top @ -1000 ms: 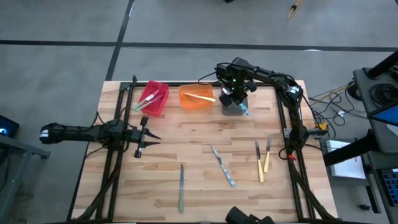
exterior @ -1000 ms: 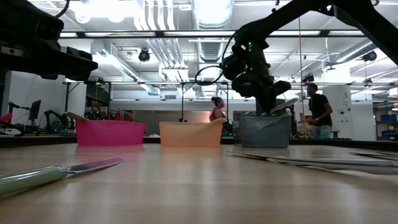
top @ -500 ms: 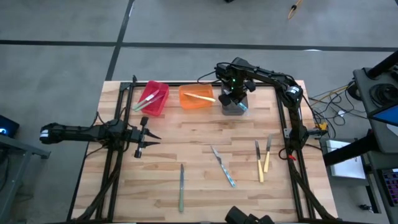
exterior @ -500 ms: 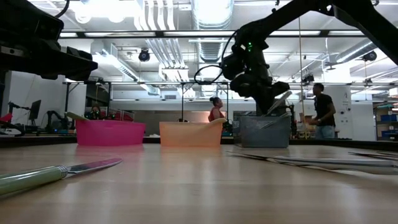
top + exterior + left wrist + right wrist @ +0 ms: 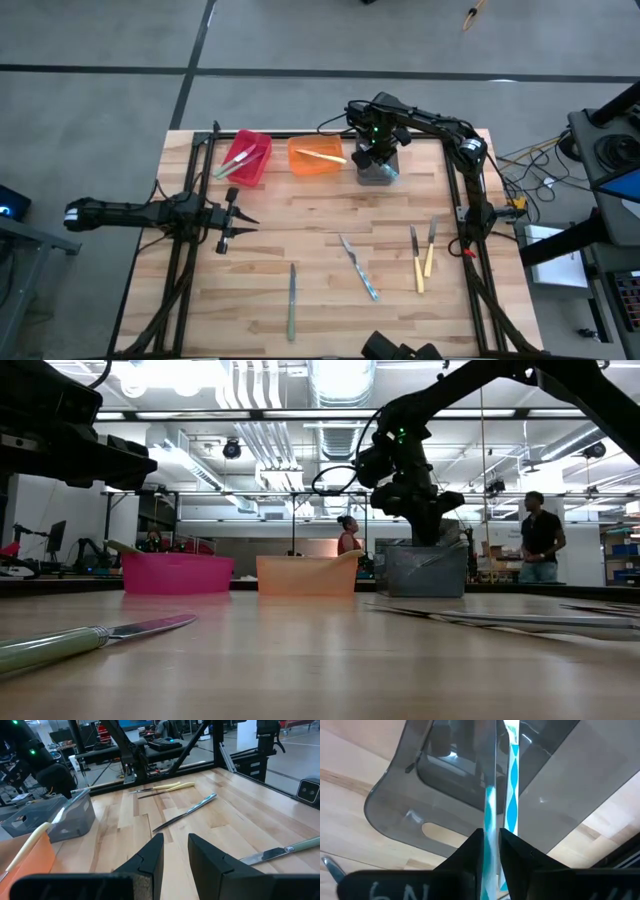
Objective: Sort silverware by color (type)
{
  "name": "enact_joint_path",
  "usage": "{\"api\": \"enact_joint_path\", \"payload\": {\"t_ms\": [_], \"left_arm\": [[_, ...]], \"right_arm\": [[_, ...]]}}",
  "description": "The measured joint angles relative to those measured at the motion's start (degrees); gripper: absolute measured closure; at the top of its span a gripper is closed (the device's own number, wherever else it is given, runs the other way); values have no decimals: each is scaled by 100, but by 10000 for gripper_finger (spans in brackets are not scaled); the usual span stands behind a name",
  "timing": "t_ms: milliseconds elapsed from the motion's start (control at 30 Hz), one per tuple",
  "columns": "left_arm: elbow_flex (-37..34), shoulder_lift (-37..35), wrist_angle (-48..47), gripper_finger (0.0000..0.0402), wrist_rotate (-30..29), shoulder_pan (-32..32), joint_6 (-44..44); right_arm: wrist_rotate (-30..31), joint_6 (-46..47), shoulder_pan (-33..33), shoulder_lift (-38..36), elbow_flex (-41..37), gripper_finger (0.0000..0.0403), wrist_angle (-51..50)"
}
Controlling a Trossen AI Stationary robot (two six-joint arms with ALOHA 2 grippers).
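Observation:
My right gripper [image 5: 377, 160] hangs over the grey bin [image 5: 376, 174] at the table's far edge, just opened slightly to let go of a light blue utensil [image 5: 490, 805]. A second light blue utensil [image 5: 513, 765] leans inside that bin. Still on the table lie a green-handled knife [image 5: 292, 300], a blue-handled utensil [image 5: 358, 266] and two pale yellow ones [image 5: 415, 260] [image 5: 430, 247]. The red bin [image 5: 245, 158] holds utensils, and the orange bin [image 5: 318, 157] holds a pale yellow one. My left gripper [image 5: 238, 223] waits open at the table's left side. My right gripper has the light blue utensil's handle [image 5: 490, 807] loose between its two fingers, coming from above and pointing down. The utensil runs along the fingers and sticks out past their tips into the grey bin [image 5: 445, 795]. Whether its lower end touches the bin floor does not show.
The three bins stand in a row along the far edge. A dark frame [image 5: 190, 200] borders the table's left and right sides. Bare wood lies between the bins and the loose utensils. People [image 5: 540, 540] stand in the room beyond the table.
My right gripper has hardly moved over the grey bin, while the blue utensil has gone down from its slant toward the table's right, its free end lowered into the bin. The gripper has opened slightly.

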Motion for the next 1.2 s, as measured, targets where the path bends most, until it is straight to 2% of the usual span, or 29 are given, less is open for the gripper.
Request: {"api": "enact_joint_path", "payload": {"t_ms": [533, 1200], "left_arm": [[-1, 0, -2, 331, 0, 0, 0], [0, 35, -2, 331, 0, -1, 0]], "right_arm": [[0, 59, 0, -33, 0, 288, -23], [-1, 92, 0, -90, 0, 300, -47]]}}
